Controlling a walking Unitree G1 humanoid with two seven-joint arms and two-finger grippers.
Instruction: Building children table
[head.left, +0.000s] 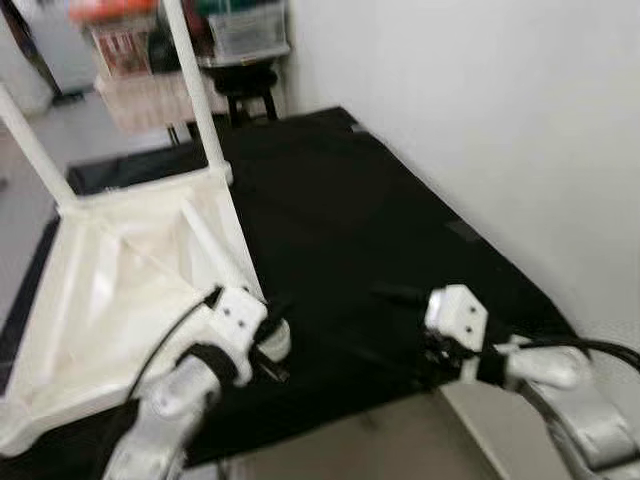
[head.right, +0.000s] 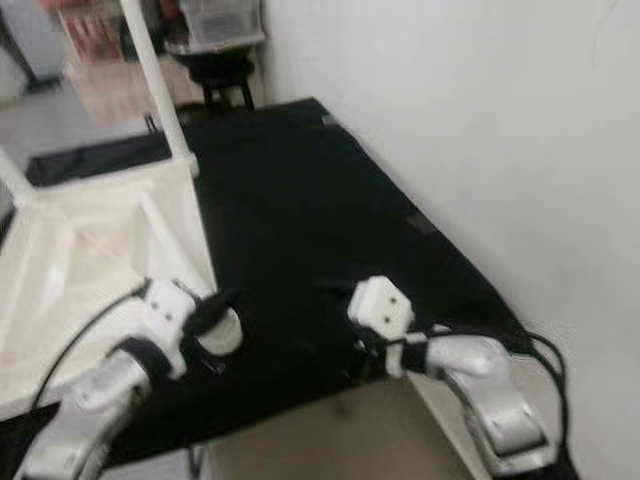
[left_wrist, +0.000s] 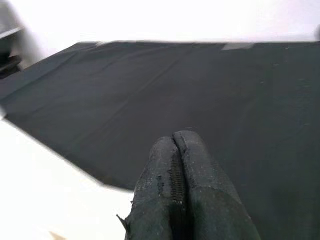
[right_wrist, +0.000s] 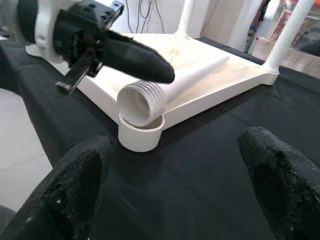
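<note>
Upturned tabletop (head.left: 110, 280) lies on black mat (head.left: 350, 210) by wall (head.left: 480, 100); left gripper (left_wrist: 176, 165) fingers together, right gripper (right_wrist: 170, 175) spread.

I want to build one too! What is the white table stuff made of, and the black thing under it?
The white table top and the loose leg look like moulded plastic: smooth, slightly glossy, and the leg's open end is hollow with screw threads. The black sheet looks like matte cloth, with soft folds; I can't tell which kind.
</note>
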